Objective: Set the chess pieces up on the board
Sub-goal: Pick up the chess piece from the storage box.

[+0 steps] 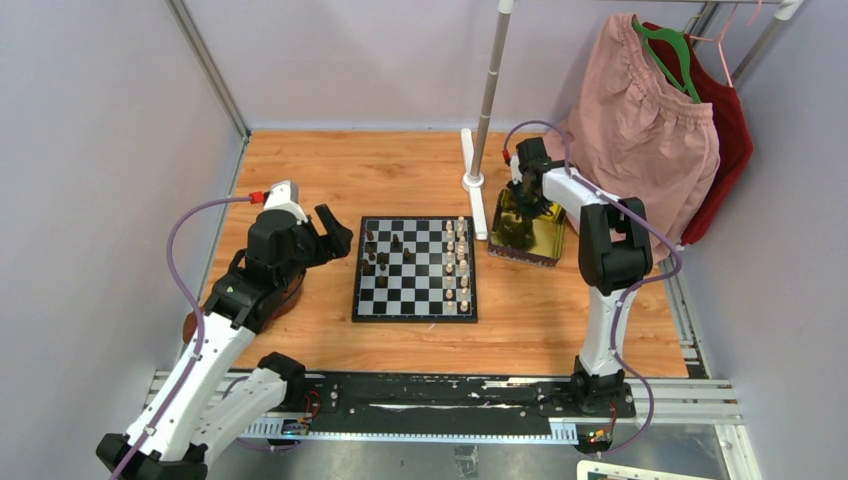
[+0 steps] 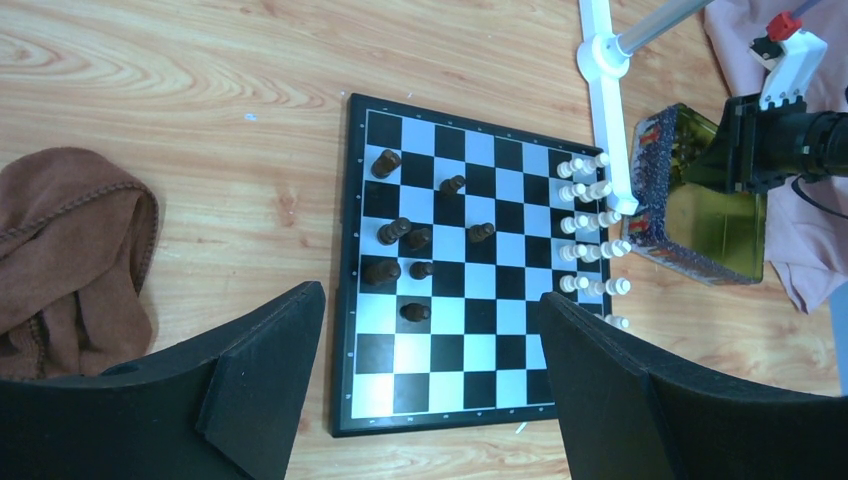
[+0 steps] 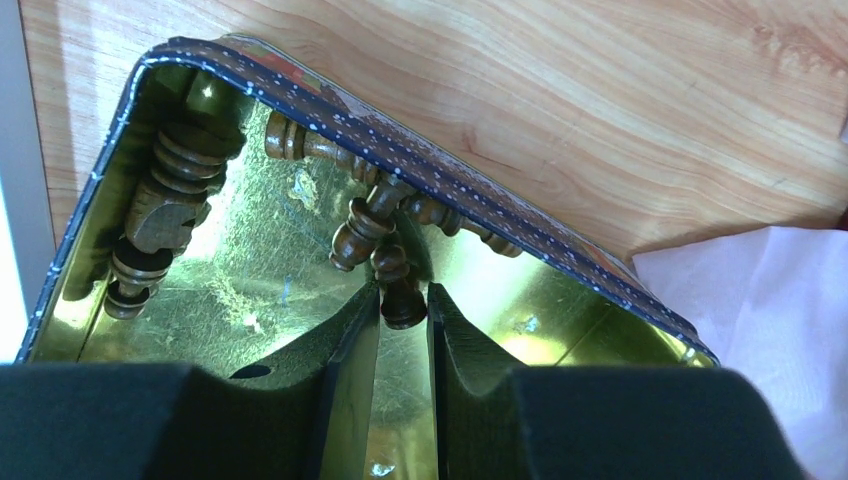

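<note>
The board [image 1: 415, 300] [image 2: 470, 360] lies flat in the middle of the table. Several dark chess pieces [image 1: 383, 258] [image 2: 400, 232] stand scattered on its left half. Cream-white chess pieces [image 1: 456, 260] [image 2: 590, 225] line its right edge in two columns. My left gripper [image 1: 335, 240] [image 2: 430, 300] hovers open by the board's left edge and holds nothing. My right gripper [image 1: 520, 205] [image 3: 403, 292] reaches into the gold tray [image 1: 548, 245] [image 3: 450, 180]. Its fingertips are shut on a dark chess piece [image 3: 403, 308] that lies among other dark pieces [image 3: 160, 215] in the tray.
A brown cloth [image 2: 70, 250] lies left of the board, under my left arm. A white stand with a pole [image 1: 475, 180] [image 2: 605, 60] sits between board and tray. Pink and red clothes [image 1: 640, 120] hang at the back right, close to my right arm.
</note>
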Tool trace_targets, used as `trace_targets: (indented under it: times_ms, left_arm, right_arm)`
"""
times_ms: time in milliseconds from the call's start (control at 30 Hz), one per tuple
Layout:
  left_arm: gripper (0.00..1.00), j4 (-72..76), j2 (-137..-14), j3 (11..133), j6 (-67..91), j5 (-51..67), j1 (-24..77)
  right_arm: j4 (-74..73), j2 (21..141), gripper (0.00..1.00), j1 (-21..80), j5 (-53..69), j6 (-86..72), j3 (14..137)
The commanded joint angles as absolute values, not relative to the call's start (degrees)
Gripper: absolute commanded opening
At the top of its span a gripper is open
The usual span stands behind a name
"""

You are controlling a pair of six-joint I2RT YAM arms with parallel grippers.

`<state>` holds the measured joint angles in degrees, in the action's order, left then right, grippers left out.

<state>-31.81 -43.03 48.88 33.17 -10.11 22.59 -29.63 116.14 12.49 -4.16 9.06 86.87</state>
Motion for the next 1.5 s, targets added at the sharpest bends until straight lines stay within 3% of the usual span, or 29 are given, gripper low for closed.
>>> trace_targets:
  times_ms: [0, 167, 367, 467, 833, 1233, 1467]
  left_arm:
    - [0.84, -30.9, -42.7, 50.0, 32.8, -10.3, 22.3]
    - [0.84, -31.0, -42.4, 49.8, 32.8, -10.4, 22.3]
    - [0.84, -30.9, -42.4, 49.8, 32.7, -10.4, 22.3]
    - [0.84, -30.4, -42.6, 49.7, 32.8, -9.9, 22.3]
    - [0.86, -29.8, -47.6, 52.5, 32.9, -3.5, 22.3]
    - [0.85, -23.1, -53.8, 53.7, 35.6, 7.5, 22.2]
    - [0.83, -15.3, -57.6, 51.8, 39.9, 14.6, 22.2]
  right_arm:
    - [-31.3, 118.0, 0.28, 11.5, -1.9, 9.7, 88.5]
    - [-31.5, 118.1, 0.25, 11.4, -1.1, 9.1, 88.2]
    - [-31.5, 116.4, 0.05, 11.4, -0.9, 7.6, 87.1]
    - [-31.2, 114.4, 0.0, 11.6, 1.1, 6.4, 86.4]
    - [-30.6, 103.7, 0.0, 17.2, 2.9, 4.8, 82.4]
    - [-25.5, 90.8, 0.0, 26.5, 26.2, 3.0, 76.5]
    - [-21.5, 89.4, 0.0, 34.8, 33.0, 1.7, 76.1]
